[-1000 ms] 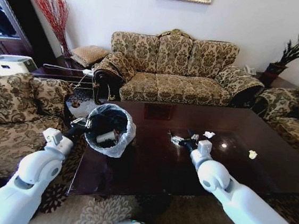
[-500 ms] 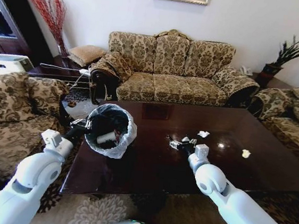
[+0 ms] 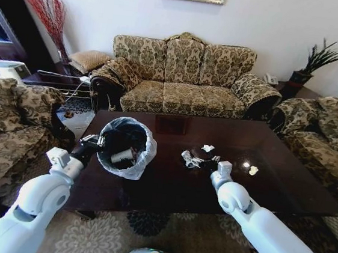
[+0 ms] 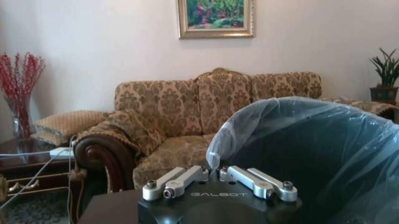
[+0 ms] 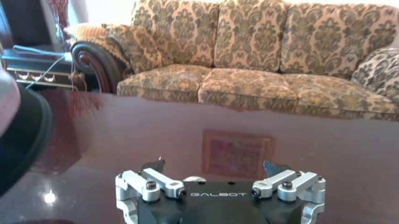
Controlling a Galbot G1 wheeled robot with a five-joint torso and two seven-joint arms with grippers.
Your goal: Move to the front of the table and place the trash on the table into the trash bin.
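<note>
Compared with the head view of a second ago, the whole scene is sliding slightly leftward in frame, so the camera is moving with the robot rather than the objects; more of the bench [image 3: 169, 184] near edge and the rug beneath are now showing. The trash bin [image 3: 126, 147] is moving with the left claw, rightward relative to the bench, white liner folded over the rim, a pale item lying inside. The left claw [image 3: 90, 142] is sitting against the bin's outer rim; the left wrist view shows its linkages drawn together beside the liner, though whether it is pinching the bag cannot be told. The right claw [image 3: 209, 161] is hovering low over the bench with fingers spread apart, just beside the trash [image 3: 191, 159] cluster; a white scrap [image 3: 208, 148] and a yellowish scrap [image 3: 253, 170] are lying farther off. "GALBOT" is readable on both wrist housings.
</note>
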